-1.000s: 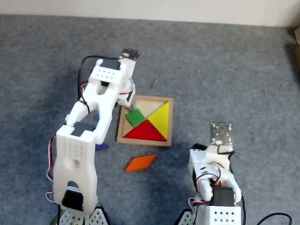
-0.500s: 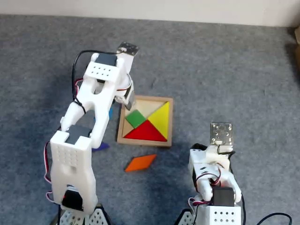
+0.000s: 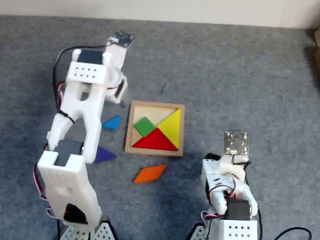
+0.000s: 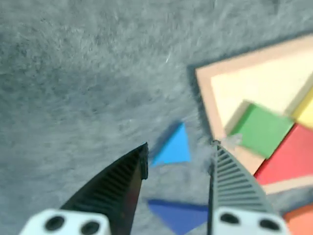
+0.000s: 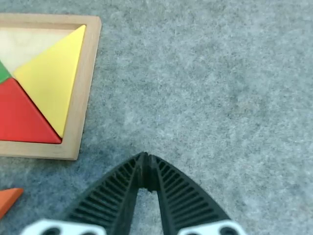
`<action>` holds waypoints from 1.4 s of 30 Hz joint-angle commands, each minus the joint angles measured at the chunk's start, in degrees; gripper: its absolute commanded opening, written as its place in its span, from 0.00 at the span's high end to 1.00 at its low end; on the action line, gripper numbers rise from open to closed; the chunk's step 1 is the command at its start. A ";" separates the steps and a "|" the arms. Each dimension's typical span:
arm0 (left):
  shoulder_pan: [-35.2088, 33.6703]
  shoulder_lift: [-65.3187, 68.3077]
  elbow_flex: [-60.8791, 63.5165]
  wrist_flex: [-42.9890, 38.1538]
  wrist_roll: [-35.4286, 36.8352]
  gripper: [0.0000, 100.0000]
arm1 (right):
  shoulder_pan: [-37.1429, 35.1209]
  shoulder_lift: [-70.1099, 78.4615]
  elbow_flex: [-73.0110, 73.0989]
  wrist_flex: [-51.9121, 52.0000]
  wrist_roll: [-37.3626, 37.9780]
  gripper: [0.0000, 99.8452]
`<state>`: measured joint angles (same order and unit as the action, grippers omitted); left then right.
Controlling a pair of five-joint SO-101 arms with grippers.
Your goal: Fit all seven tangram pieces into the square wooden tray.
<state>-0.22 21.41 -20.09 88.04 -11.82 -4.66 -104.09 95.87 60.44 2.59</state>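
**Left jaws open over the light blue triangle; right jaws shut, holding nothing**

Left gripper: fingers spread wide, nothing held. The light blue triangle lies flat on the carpet, in line with the gap and just past the tips. Further back toward the gripper body, also in line with the gap, is the dark blue triangle. Just outside one finger is a corner of the tray. The green square sits inside it near that fingertip, skewed to the tray's edges. Beyond the square are the red triangle and yellow triangle, both in the tray. The orange parallelogram is on the carpet outside the tray, off the edge the red triangle lies along.

Right gripper: tips pressed together over bare carpet. The tray is ahead and off to one side, apart from the tips.
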 commanded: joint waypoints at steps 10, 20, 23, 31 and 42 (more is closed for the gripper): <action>-3.21 7.60 -0.22 0.97 -11.78 0.80 | 0.84 -0.22 5.93 -1.71 -0.53 0.99; -2.33 8.04 2.33 0.26 -11.87 0.80 | 0.84 -0.22 5.93 -1.80 -0.53 0.99; -1.98 8.04 6.99 -2.81 -11.52 0.80 | 0.84 -0.22 5.93 -1.80 -0.53 0.99; -2.77 7.87 17.89 -13.45 -5.63 0.80 | 0.84 -0.22 5.93 -1.80 -0.53 0.99; -4.53 7.52 17.98 -16.53 -14.07 0.80 | 0.84 -0.22 5.93 -1.80 -0.53 0.99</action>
<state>-3.56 29.58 -2.24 73.71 -24.04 -4.66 -104.09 95.87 60.44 2.59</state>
